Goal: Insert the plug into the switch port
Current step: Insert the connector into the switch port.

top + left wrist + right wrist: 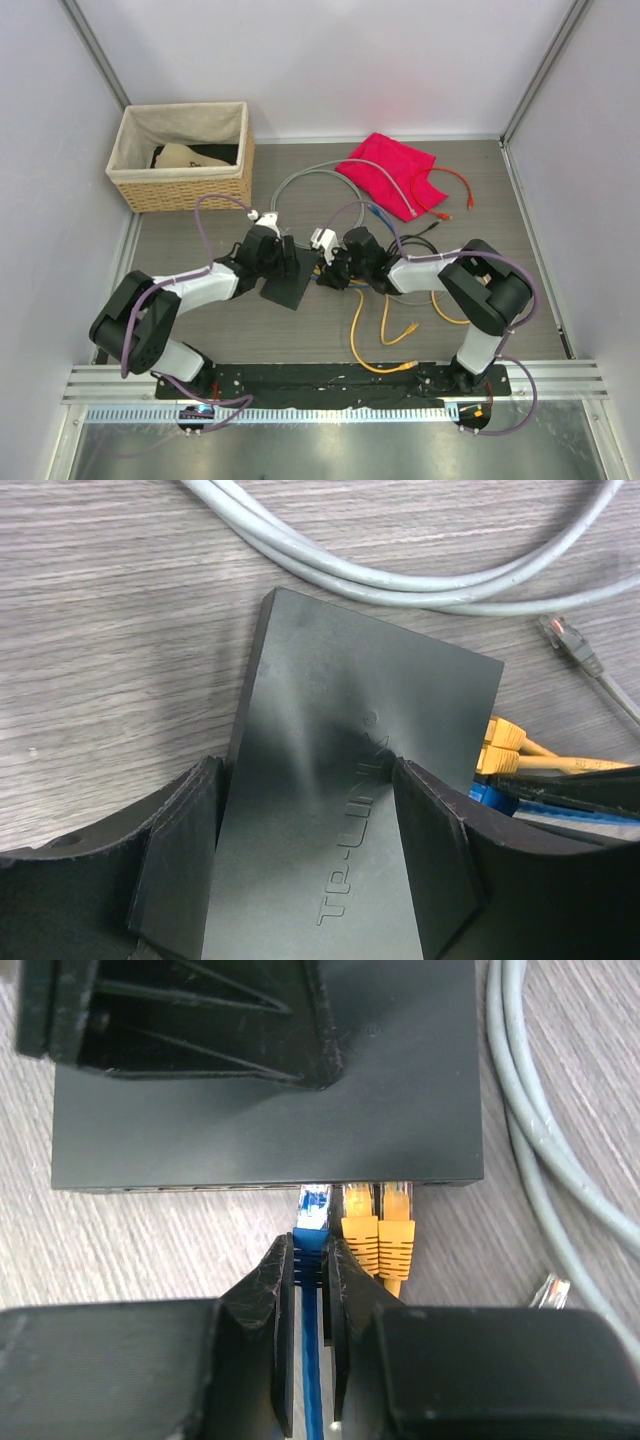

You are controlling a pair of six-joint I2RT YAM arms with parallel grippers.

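Observation:
The switch (340, 710), a flat dark grey box, lies on the table (300, 340) between the two arms. My left gripper (308, 770) is shut across it, one finger (190, 840) at its left edge and the other (430, 850) near the port side. In the right wrist view the switch (250, 1130) shows its port edge, where two yellow plugs (378, 1230) sit. Just left of them is the blue plug (313, 1210), its clear tip at a port mouth. My right gripper (310, 1250) is shut on the plug's blue boot. How deep the tip sits cannot be told.
A wicker basket (180, 160) stands at the back left and a red cloth (390, 170) at the back right. Grey cable (300, 180) loops behind the switch, its loose plug (550, 1290) beside my right gripper. Yellow cables (370, 340) trail toward the front.

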